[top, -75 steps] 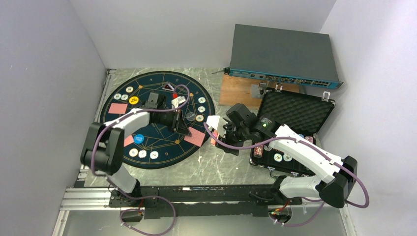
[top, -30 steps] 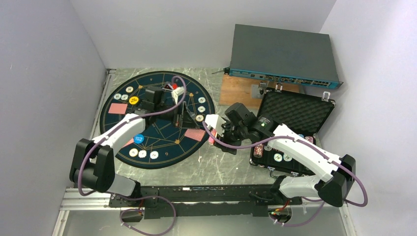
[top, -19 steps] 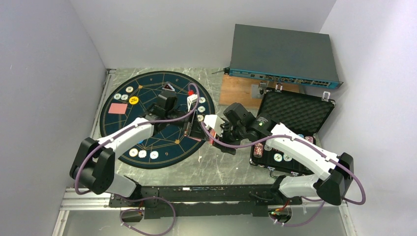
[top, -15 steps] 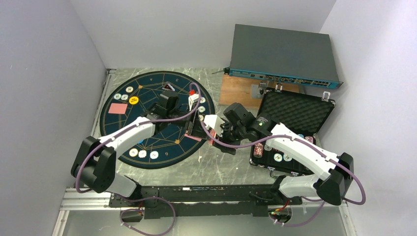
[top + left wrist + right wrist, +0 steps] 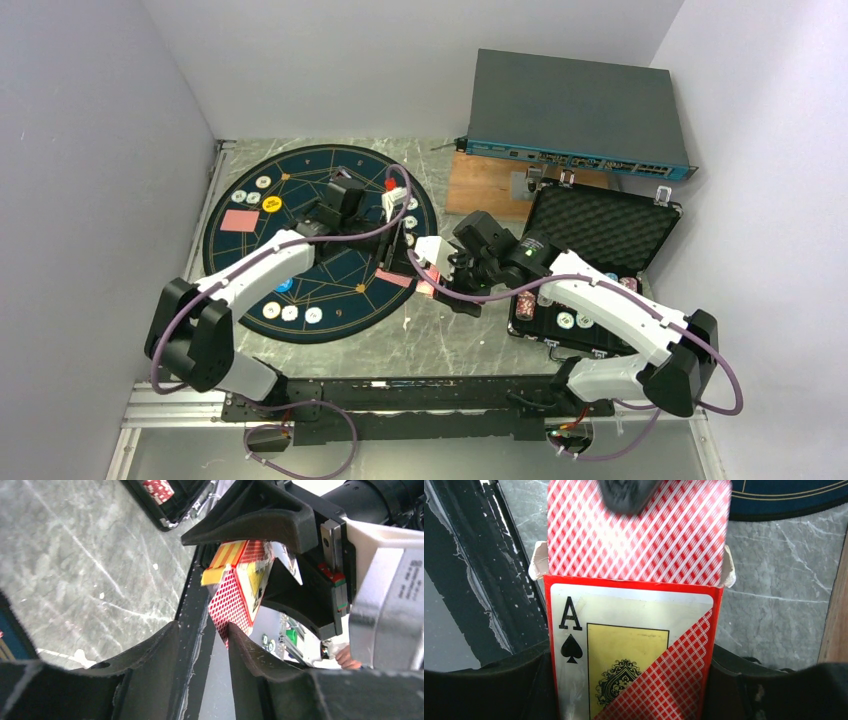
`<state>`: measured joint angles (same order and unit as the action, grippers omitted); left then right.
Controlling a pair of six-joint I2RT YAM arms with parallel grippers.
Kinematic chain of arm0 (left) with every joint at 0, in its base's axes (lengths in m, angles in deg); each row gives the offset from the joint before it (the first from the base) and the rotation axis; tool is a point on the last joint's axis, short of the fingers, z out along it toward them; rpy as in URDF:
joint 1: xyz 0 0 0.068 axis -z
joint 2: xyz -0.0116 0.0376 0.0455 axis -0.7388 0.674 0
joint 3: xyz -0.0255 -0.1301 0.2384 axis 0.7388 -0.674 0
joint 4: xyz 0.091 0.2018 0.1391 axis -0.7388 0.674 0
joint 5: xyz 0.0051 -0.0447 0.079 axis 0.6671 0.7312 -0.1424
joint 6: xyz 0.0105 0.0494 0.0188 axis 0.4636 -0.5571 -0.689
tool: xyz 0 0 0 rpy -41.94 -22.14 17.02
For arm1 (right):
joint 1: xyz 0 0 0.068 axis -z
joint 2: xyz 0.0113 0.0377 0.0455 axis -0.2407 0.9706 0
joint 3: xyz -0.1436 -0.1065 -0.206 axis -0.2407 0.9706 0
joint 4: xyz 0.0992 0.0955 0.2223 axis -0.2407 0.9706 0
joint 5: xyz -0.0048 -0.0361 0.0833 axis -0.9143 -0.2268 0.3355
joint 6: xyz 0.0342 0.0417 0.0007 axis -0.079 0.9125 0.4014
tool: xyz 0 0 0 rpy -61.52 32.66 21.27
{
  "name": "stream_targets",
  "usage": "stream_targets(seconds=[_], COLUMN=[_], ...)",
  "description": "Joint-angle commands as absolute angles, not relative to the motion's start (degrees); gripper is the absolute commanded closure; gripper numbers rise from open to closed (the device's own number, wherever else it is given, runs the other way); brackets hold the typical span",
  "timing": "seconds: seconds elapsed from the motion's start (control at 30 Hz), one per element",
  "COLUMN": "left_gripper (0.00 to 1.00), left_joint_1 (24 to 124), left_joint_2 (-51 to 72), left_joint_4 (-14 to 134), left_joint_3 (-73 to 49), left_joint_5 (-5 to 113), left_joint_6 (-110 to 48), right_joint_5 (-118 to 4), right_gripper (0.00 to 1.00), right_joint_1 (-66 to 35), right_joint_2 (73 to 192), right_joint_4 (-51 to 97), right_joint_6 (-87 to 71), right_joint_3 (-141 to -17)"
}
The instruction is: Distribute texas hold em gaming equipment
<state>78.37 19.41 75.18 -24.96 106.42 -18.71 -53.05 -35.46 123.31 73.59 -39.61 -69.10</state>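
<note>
A red-backed playing card (image 5: 639,535) sticks halfway out of the open mouth of a red and yellow cardboard card box (image 5: 634,655). The box is held in the air over the grey marble table (image 5: 440,340), just off the right edge of the round navy gold-lined mat (image 5: 340,300). The box face carries a large "A" over a black spade, with an ornate emblem on yellow below it. The print on the yellow disc (image 5: 272,204) on the mat is too small to read.

From above, the two wrists cover most of the box. The card's far end is cut off in the right wrist view, and a dark fingertip (image 5: 626,492) lies over it.

The card's long axis runs in line with the box, pointing away from the right wrist toward the mat.

The right gripper (image 5: 634,695) clamps the box by its sides. The left gripper (image 5: 202,635) straddles the card's corner with its fingers part-way apart, and a gap shows on one side.
</note>
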Motion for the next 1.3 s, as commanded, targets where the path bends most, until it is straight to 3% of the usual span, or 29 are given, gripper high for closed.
stream_targets(seconds=[0.0, 0.07, 0.23, 0.53, 0.6, 0.77, 0.93, 1.13, 1.27], left_gripper=[0.56, 0.53, 0.25, 0.15, 0.19, 0.53, 0.64, 0.84, 1.0], left_joint_1=[74.6, 72.9, 72.4, 78.7, 79.2, 78.7, 75.2, 67.9, 61.2], left_joint_2=[15.7, 14.2, 9.8, 18.3, 19.6, 18.6, 15.4, 12.3, 11.0], left_joint_4=[79.7, 76.7, 66.2, 71.2, 73.0, 77.1, 77.2, 78.9, 87.7], left_joint_3=[-26.0, -27.7, -31.0, -24.5, -23.1, -23.3, -26.7, -29.4, -28.8], left_joint_5=[101.8, 104.1, 109.3, 106.3, 105.9, 105.4, 106.4, 108.3, 108.5], left_joint_6=[-23.7, -22.1, -17.4, -18.7, -20.1, -22.7, -22.4, -23.6, -30.6], right_joint_5=[-52.1, -52.2, -52.1, -51.5, -51.5, -52.4, -52.8, -53.1, -53.4], right_gripper=[1.0, 1.0, 1.0, 1.0, 1.0, 1.0, 1.0, 1.0, 1.0], right_joint_1=[-35.7, -35.7, -35.7, -35.8, -35.8, -35.8, -35.8, -35.8, -35.8], right_joint_2=[121.3, 121.1, 121.4, 122.4, 122.1, 121.4, 120.7, 119.8, 119.6], right_joint_4=[70.8, 70.8, 70.4, 69.6, 69.7, 69.8, 69.8, 70.4, 70.0], right_joint_6=[-39.6, -39.7, -39.6, -39.5, -39.4, -39.3, -39.1, -39.3, -39.3], right_joint_3=[-70.7, -70.4, -70.2, -72.2, -72.4, -72.1, -71.2, -69.9, -69.4])
